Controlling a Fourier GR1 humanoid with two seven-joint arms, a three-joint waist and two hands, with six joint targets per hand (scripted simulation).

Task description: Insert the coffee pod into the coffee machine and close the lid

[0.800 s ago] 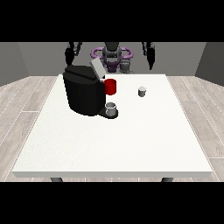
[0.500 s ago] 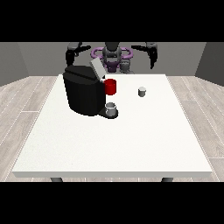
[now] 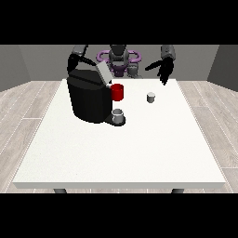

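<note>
I'm looking across the white table [image 3: 116, 153] at the coffee pod [image 3: 150, 97] — a small grey cylinder standing upright on the far half, well apart from the coffee machine [image 3: 89, 97] at the view's left. The hand at the view's right [image 3: 163, 69] hangs above the far edge with its fingers straight and spread, holding nothing. The pod lies below it and a little toward the camera and the view's left, so this is clearly the nearer hand. The hand at the view's left [image 3: 74, 60] sits behind the machine; I can't tell how its fingers lie. The machine's lid [image 3: 103, 73] stands tilted up, and a grey cup [image 3: 118, 115] sits at its base. Next, I reckon, comes a reach down and forward onto the pod.
</note>
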